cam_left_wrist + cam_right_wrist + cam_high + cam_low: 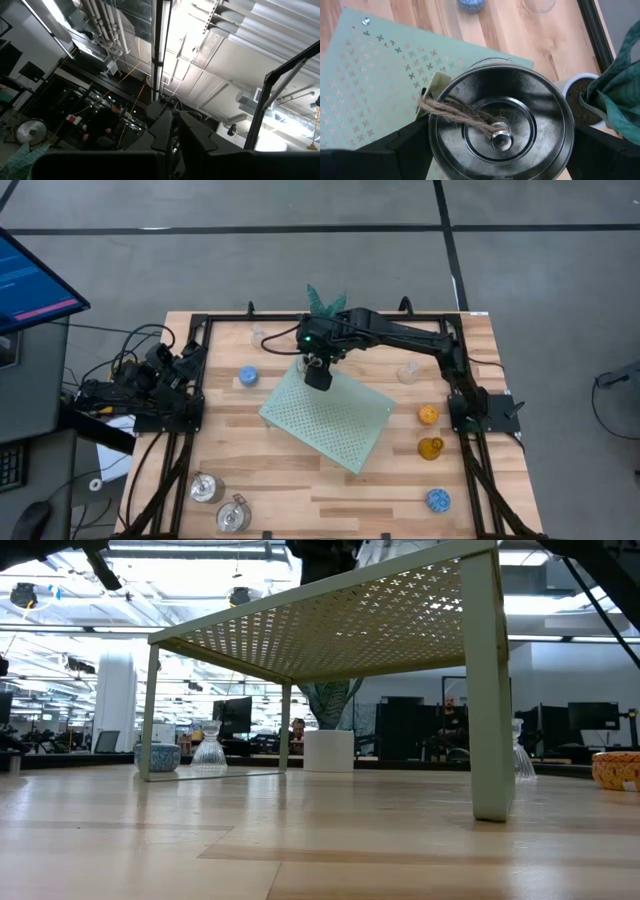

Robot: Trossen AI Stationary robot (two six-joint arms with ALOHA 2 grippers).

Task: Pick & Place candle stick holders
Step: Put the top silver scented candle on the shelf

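Note:
My right gripper reaches over the far left corner of the pale green perforated mat, shut on a shiny silver metal holder with twine tied round its centre pin. My left gripper waits folded at the table's left edge, shut and empty, its wrist view facing the ceiling. A blue holder and a clear glass one stand left of the mat. A clear glass one, an orange one, an amber one and a blue one stand on the right. Two silver holders stand near left. My right gripper holds the silver holder by its outer wall, pinched between the two fingers on opposite sides of the cup. The fingers come from above, pointing down. The holder is upright, mouth up, over the mat's corner; whether its base rests on the mat, I cannot tell.
The mat is a raised rack on legs, standing askew in the middle of the table. A green-leaved plant in a white pot stands at the far edge, just behind my right gripper. A black frame borders the table.

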